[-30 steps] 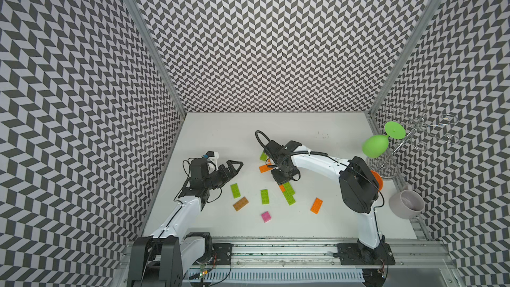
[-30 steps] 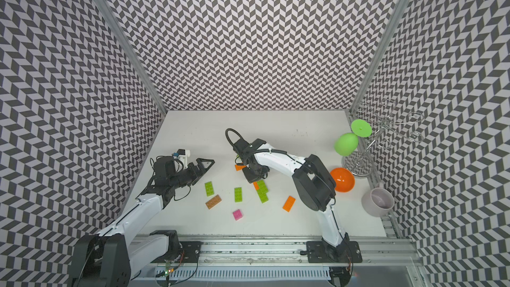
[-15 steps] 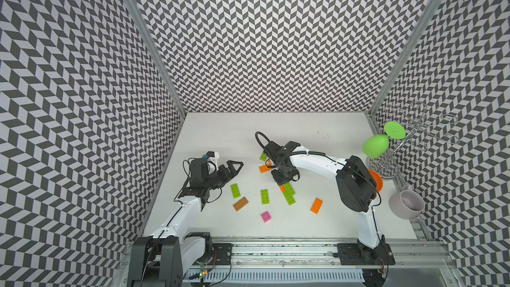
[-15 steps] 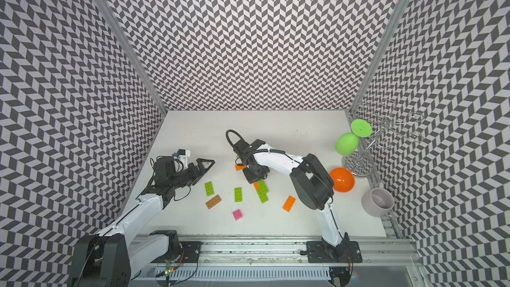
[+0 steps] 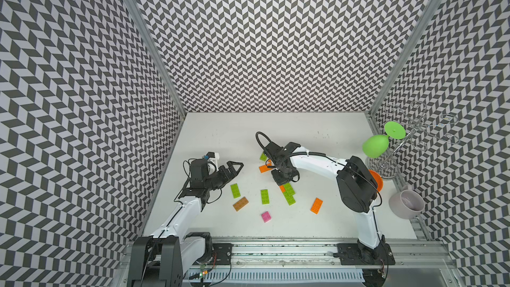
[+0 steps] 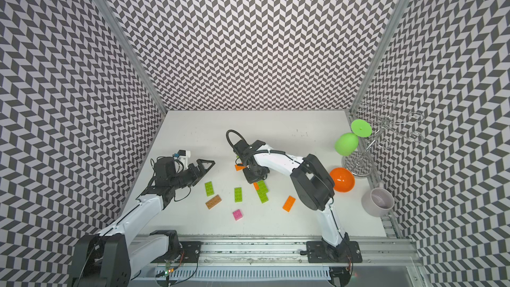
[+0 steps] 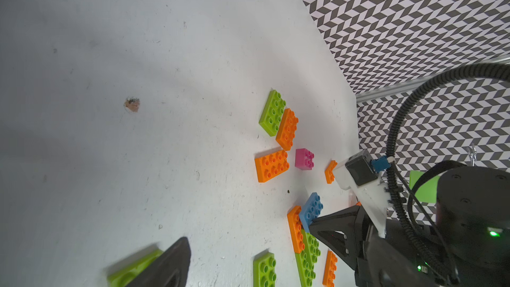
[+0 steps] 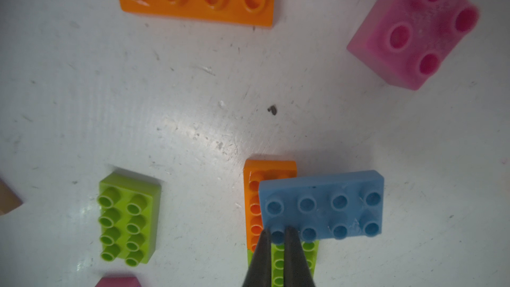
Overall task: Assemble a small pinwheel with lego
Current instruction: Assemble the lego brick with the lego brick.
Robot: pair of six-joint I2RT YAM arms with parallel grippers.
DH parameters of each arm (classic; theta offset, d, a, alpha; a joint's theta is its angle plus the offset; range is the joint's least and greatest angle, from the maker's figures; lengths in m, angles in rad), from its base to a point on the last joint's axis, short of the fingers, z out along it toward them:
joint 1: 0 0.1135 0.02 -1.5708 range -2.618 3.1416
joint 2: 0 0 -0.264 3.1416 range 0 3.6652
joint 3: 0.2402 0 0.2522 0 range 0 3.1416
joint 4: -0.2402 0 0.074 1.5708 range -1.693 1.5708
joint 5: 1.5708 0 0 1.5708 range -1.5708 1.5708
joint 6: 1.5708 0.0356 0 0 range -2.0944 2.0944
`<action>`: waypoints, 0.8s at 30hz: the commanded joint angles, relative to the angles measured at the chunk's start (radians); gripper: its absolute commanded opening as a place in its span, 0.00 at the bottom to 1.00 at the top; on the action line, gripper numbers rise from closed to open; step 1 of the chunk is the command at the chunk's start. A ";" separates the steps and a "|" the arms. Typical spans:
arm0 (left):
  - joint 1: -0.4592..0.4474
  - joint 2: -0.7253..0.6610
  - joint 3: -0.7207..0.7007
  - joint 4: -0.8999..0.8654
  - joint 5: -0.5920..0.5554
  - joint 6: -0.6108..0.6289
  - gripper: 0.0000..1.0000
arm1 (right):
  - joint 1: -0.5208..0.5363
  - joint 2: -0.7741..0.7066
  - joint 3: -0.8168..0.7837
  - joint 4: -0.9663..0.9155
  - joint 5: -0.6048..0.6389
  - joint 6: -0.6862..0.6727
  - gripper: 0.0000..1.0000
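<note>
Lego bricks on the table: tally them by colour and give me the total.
Lime green bricks: 5
Orange bricks: 5, one partly hidden
Pink bricks: 2
Blue brick: 1
Brown brick: 1
Total: 14

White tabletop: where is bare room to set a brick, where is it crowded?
Bare: the far strip between the chevron back wall and the right gripper; the near strip between the pink square brick and the front metal rail. Crowded: the lime and orange oblong bricks mid-table.
</note>
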 commanded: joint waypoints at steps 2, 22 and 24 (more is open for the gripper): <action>0.006 0.000 -0.006 0.028 0.019 0.011 0.99 | 0.000 0.054 -0.055 -0.014 -0.008 0.017 0.10; 0.006 -0.006 0.022 -0.002 0.025 0.036 1.00 | -0.006 0.047 -0.077 0.008 -0.036 0.032 0.12; 0.006 -0.010 0.027 -0.007 0.022 0.040 1.00 | -0.007 0.041 -0.050 -0.003 -0.036 0.029 0.12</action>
